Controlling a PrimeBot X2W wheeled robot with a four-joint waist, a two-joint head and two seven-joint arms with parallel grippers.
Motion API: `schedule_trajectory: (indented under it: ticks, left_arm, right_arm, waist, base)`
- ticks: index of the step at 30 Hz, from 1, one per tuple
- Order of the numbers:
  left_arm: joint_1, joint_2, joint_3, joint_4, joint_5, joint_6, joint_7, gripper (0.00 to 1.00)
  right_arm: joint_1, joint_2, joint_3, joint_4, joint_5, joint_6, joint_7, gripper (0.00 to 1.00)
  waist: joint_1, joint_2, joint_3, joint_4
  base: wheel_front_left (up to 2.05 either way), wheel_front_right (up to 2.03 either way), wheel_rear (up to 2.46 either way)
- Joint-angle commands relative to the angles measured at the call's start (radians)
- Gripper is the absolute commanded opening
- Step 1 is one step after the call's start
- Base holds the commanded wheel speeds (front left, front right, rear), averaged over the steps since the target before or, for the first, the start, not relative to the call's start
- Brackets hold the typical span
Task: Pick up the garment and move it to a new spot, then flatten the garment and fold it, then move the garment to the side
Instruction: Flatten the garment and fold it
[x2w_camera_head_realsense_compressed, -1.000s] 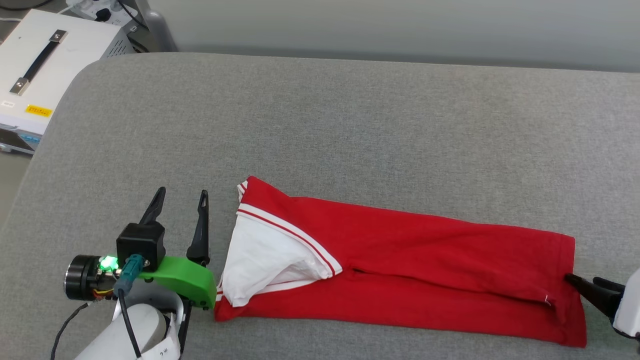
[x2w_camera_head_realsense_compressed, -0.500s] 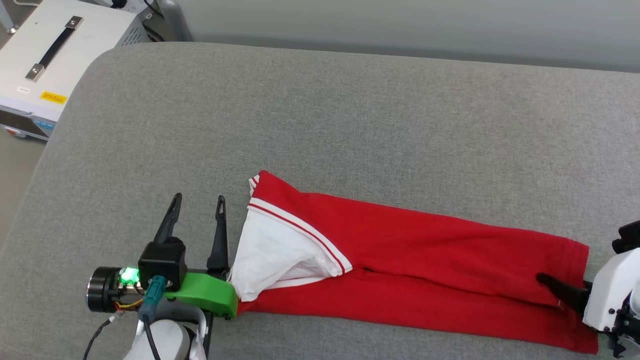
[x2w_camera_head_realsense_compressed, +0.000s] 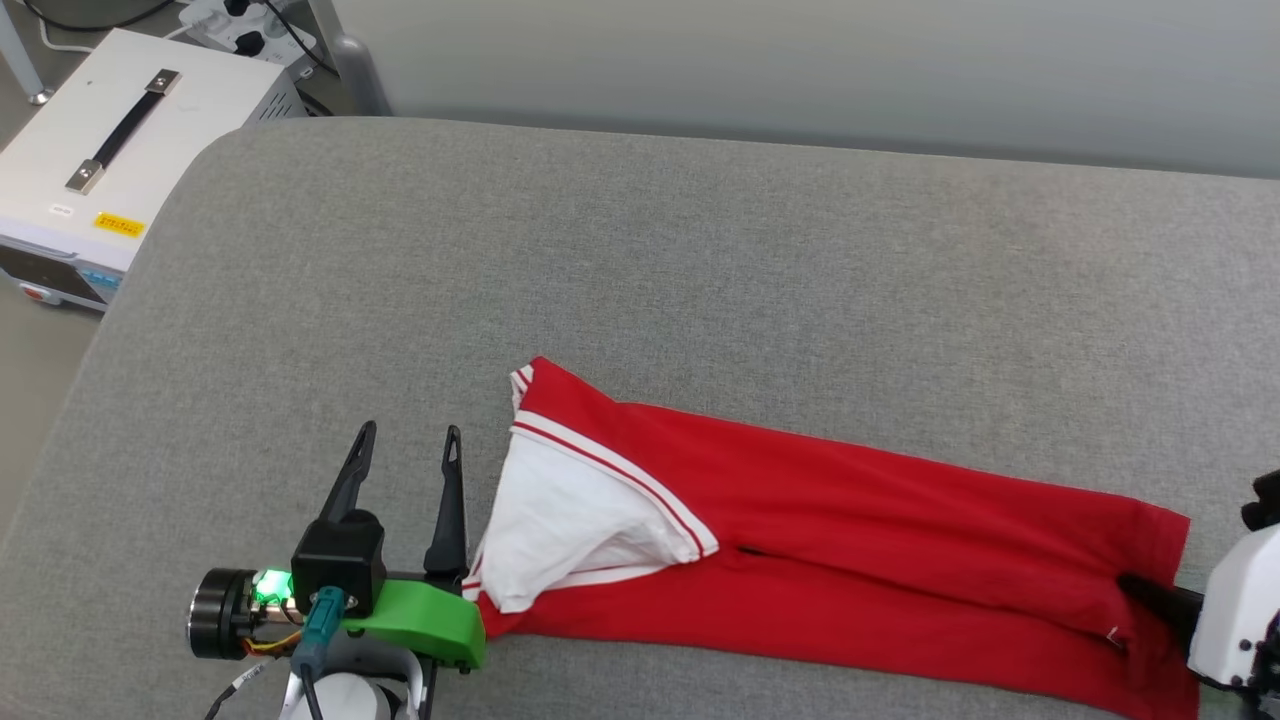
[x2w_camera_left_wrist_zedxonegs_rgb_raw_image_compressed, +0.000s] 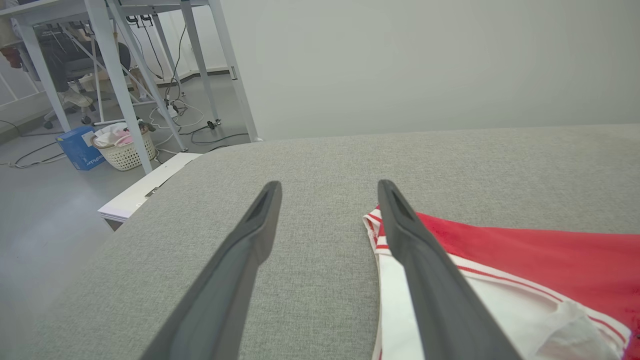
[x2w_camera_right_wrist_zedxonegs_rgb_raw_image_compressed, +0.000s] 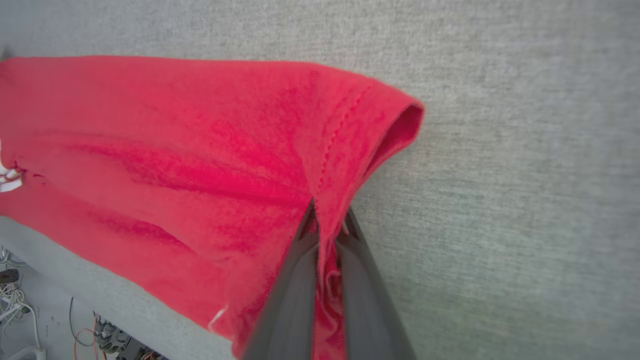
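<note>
1. Nearest, at the front edge, the right gripper (x2w_camera_right_wrist_zedxonegs_rgb_raw_image_compressed: 327, 212) has its fingers clenched on a pinch of the red hem (x2w_camera_right_wrist_zedxonegs_rgb_raw_image_compressed: 350, 115), and cloth bunches up between them.
2. The garment (x2w_camera_head_realsense_compressed: 880, 520) lies as a long narrow fold along the near side of the desk (x2w_camera_head_realsense_compressed: 700, 280). Its hem is to the robot's right and its white sleeve (x2w_camera_head_realsense_compressed: 570, 520) with striped trim to the left.
3. It looks light, limp and sturdy. Held at one end it would likely sag and trail, and the layers could slide apart. The seamed edges, at the hem corners and the sleeve or shoulder trim, seem the best holds, one at each end.
4. The left gripper (x2w_camera_head_realsense_compressed: 410, 432) stands just beside the sleeve, fingers spread and holding nothing.
5. Beyond the garment is open grey fabric, which probably drags on cloth, so lifting should suit better than sliding.
6. Farther off, a white case (x2w_camera_head_realsense_compressed: 110, 150) with a black handle sits past the far-left corner, lower than the desk. A basket (x2w_camera_left_wrist_zedxonegs_rgb_raw_image_compressed: 125, 150) stands on the floor. Neither appears to be in the way.
</note>
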Motion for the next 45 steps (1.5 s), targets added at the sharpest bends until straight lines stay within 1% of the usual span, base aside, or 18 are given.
schedule_trajectory:
  ticks: [1, 6, 12, 17, 21, 24, 26, 29, 33, 36, 39, 45]
  left_arm:
    - [0.019, -0.010, 0.012, 0.002, 0.013, -0.011, -0.006, 1.00]
    - [0.038, -0.028, 0.041, 0.001, 0.040, -0.041, -0.006, 1.00]
    - [0.057, -0.051, 0.074, -0.013, 0.054, -0.089, -0.006, 1.00]
    - [0.072, -0.063, 0.110, -0.014, 0.066, -0.112, -0.006, 1.00]
    - [0.079, -0.077, 0.131, -0.010, 0.079, -0.125, -0.006, 1.00]
    - [0.078, -0.089, 0.141, -0.005, 0.090, -0.137, -0.006, 1.00]
    - [0.074, -0.097, 0.146, -0.003, 0.097, -0.144, -0.006, 1.00]
    - [0.066, -0.107, 0.154, -0.002, 0.105, -0.153, -0.006, 1.00]
    - [0.051, -0.119, 0.164, 0.002, 0.117, -0.166, -0.006, 1.00]
    - [0.035, -0.130, 0.169, 0.005, 0.125, -0.174, -0.006, 1.00]
    - [0.023, -0.141, 0.173, 0.008, 0.131, -0.181, -0.006, 1.00]
    - [0.002, -0.155, 0.184, 0.014, 0.141, -0.192, -0.006, 1.00]
  right_arm:
    - [0.018, -0.029, -0.009, 0.014, 0.008, -0.001, -0.013, 0.00]
    - [0.038, -0.101, -0.041, 0.028, 0.011, -0.001, -0.032, 0.00]
    - [0.075, -0.155, -0.081, -0.005, 0.035, -0.001, -0.028, 0.00]
    - [0.100, -0.169, -0.083, -0.125, 0.053, -0.001, 0.007, 0.00]
    - [0.096, -0.155, -0.079, -0.255, 0.059, -0.001, 0.058, 0.00]
    - [0.075, -0.129, -0.064, -0.341, 0.048, -0.001, 0.106, 0.00]
    - [0.051, -0.109, -0.050, -0.377, 0.022, -0.001, 0.141, 0.00]
    - [0.000, -0.072, -0.015, -0.414, -0.026, -0.001, 0.202, 0.00]
    - [-0.096, -0.004, 0.057, -0.438, -0.083, -0.001, 0.278, 0.00]
    - [-0.174, 0.051, 0.125, -0.429, -0.114, -0.001, 0.317, 0.00]
    - [-0.242, 0.099, 0.196, -0.397, -0.134, -0.001, 0.331, 0.00]
    - [-0.359, 0.194, 0.318, -0.291, -0.169, -0.001, 0.296, 0.00]
  waist:
    - [0.0000, 0.0000, -0.010, -0.004]
    - [0.0000, 0.0000, -0.026, -0.009]
    - [0.0000, 0.0000, -0.037, -0.012]
    - [0.0000, 0.0000, -0.043, -0.014]
    - [0.0000, 0.0000, -0.046, -0.012]
    - [0.0000, 0.0000, -0.043, -0.008]
    - [0.0000, 0.0000, -0.038, -0.002]
    - [0.0000, 0.0000, -0.026, 0.005]
    - [0.0000, 0.0000, -0.007, 0.018]
    - [0.0000, 0.0000, 0.010, 0.031]
    - [0.0000, 0.0000, 0.026, 0.042]
    - [0.0000, 0.0000, 0.053, 0.056]
  base:
    - [0.00, 0.00, 0.00]
    - [0.00, 0.00, 0.00]
    - [0.00, 0.00, 0.00]
    - [0.00, 0.00, 0.00]
    - [0.00, 0.00, 0.00]
    - [0.00, 0.00, 0.00]
    - [0.00, 0.00, 0.00]
    - [0.00, 0.00, 0.00]
    - [0.00, 0.00, 0.00]
    - [0.00, 0.00, 0.00]
    - [0.00, 0.00, 0.00]
    - [0.00, 0.00, 0.00]
